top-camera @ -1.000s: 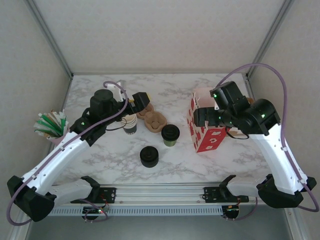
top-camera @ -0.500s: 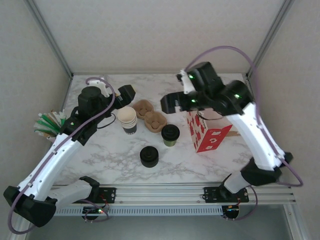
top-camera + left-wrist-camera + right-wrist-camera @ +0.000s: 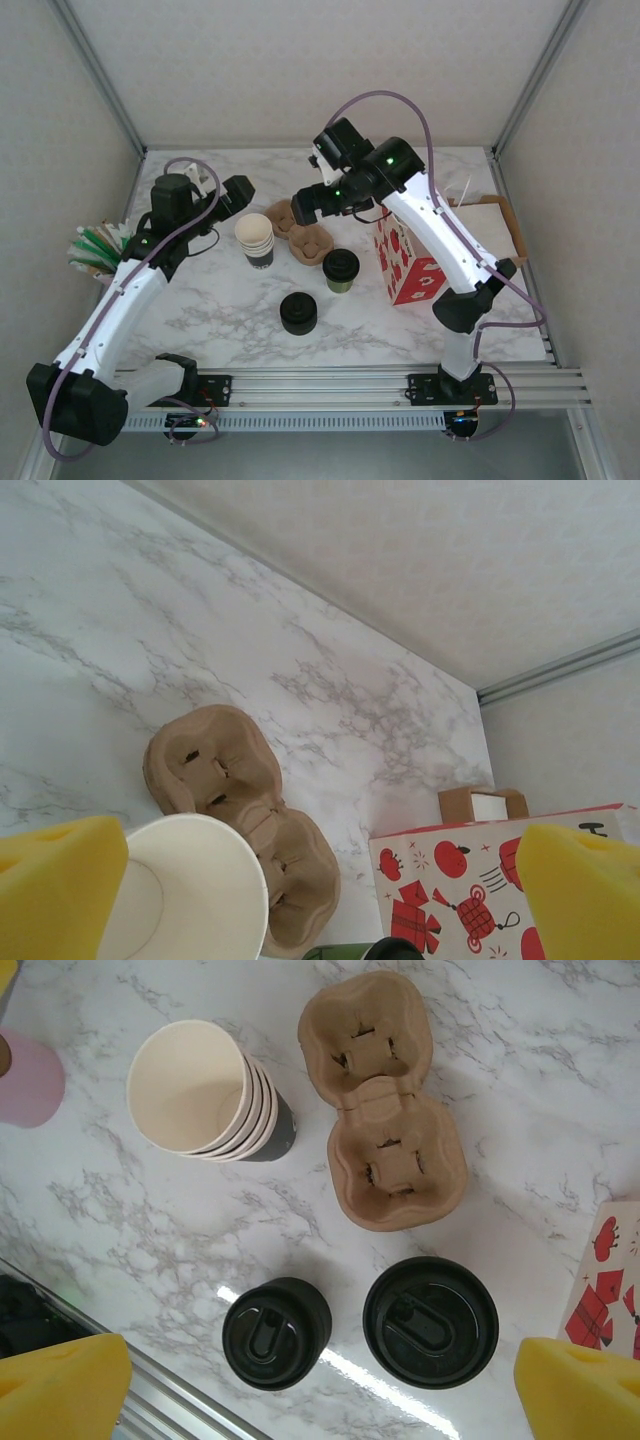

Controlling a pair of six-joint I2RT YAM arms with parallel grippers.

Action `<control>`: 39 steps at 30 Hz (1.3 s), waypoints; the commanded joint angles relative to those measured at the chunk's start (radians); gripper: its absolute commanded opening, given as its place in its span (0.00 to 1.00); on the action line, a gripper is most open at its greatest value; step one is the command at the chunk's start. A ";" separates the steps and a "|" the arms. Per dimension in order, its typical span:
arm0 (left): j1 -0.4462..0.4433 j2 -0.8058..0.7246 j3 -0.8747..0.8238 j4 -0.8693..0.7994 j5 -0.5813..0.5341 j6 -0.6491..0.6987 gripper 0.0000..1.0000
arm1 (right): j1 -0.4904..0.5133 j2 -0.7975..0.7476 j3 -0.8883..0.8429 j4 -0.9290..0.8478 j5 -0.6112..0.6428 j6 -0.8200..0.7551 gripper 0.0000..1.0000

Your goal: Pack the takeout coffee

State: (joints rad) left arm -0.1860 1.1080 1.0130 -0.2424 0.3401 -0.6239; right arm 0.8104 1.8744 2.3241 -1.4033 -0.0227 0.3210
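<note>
Here, at the left edge of the marble worktop point(image 3: 200, 300), a pinkish holder point(image 3: 100, 262) carries a bunch of green and white straws. Just right of it the left gripper point(image 3: 238, 190) hangs above the far-left part of the worktop. Its yellow pads point(image 3: 55, 890) are spread wide and nothing is between them.

Next comes a stack of lidless cups point(image 3: 255, 240), the top one cream inside and holding nothing. A little to its right is a brown pulp carrier point(image 3: 307, 238) with both wells open. In front of these, towards the near edge, a short black cup with a black lid stands on its own, with bare marble on its left, right and near sides.

The takeout coffee point(image 3: 340, 270), with its black lid on, stands upright near the middle of the worktop. It is just in front of the carrier's right well and close to the left of the box. The embossing on its lid point(image 3: 430, 1320) is too small to read.

The right gripper point(image 3: 308, 205) hovers over the far end of the carrier, released, its pads wide apart and gripping nothing.

Right of the coffee stands a white box point(image 3: 410, 262) printed with red apples and gift parcels. No words on it can be read, and its contents cannot be made out. At the right edge lies a brown cardboard tray point(image 3: 490, 222) with something white in it. The far strip and the near-right corner of the worktop are open marble.
</note>
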 commanded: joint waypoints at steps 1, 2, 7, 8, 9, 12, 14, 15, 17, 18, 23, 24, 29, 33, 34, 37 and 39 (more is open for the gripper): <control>0.015 -0.014 -0.014 0.031 0.026 0.014 1.00 | 0.011 -0.002 0.026 -0.012 0.020 -0.028 0.99; 0.019 -0.013 -0.016 0.031 0.027 0.015 1.00 | 0.010 0.002 0.032 -0.014 0.019 -0.029 0.99; 0.041 0.001 -0.021 0.039 0.042 0.016 1.00 | 0.010 0.018 0.037 0.012 -0.014 -0.053 0.99; 0.048 0.009 -0.022 0.038 0.042 0.016 1.00 | 0.010 0.026 0.048 0.015 -0.023 -0.059 0.99; 0.059 0.017 -0.024 0.039 0.049 0.012 1.00 | 0.010 0.040 0.069 0.012 -0.030 -0.060 0.99; 0.093 0.043 -0.041 0.062 0.098 -0.011 1.00 | 0.020 0.100 0.144 -0.022 -0.018 -0.072 0.93; 0.115 0.062 -0.055 0.090 0.142 -0.028 1.00 | 0.027 0.145 0.179 -0.040 0.011 -0.083 0.87; 0.122 0.071 -0.060 0.096 0.155 -0.032 1.00 | 0.031 0.168 0.195 -0.051 0.026 -0.087 0.84; 0.141 0.090 -0.068 0.101 0.172 -0.038 1.00 | 0.033 0.221 0.230 -0.075 0.065 -0.096 0.82; 0.151 0.096 -0.073 0.107 0.181 -0.040 1.00 | 0.033 0.241 0.237 -0.077 0.092 -0.100 0.80; 0.221 0.168 -0.096 0.183 0.239 -0.086 1.00 | 0.026 0.335 0.261 -0.053 0.132 -0.104 0.71; 0.226 0.190 -0.092 0.201 0.247 -0.093 1.00 | 0.020 0.350 0.266 -0.047 0.130 -0.099 0.71; 0.227 0.358 -0.035 0.276 0.285 -0.124 1.00 | -0.013 0.420 0.269 -0.008 0.094 -0.105 0.68; 0.226 0.478 0.000 0.349 0.331 -0.157 1.00 | -0.036 0.458 0.273 0.011 0.059 -0.112 0.68; 0.224 0.504 0.007 0.373 0.343 -0.167 1.00 | -0.040 0.462 0.268 0.021 0.052 -0.116 0.68; 0.220 0.582 0.029 0.423 0.382 -0.193 1.00 | -0.046 0.486 0.269 0.037 0.026 -0.131 0.68; 0.209 0.614 0.043 0.432 0.392 -0.196 1.00 | -0.049 0.503 0.269 0.045 0.022 -0.139 0.68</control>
State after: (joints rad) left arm 0.0330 1.6909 1.0138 0.1089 0.6735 -0.7906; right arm 0.7609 2.3493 2.5603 -1.3746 0.0319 0.2111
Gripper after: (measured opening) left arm 0.996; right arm 0.678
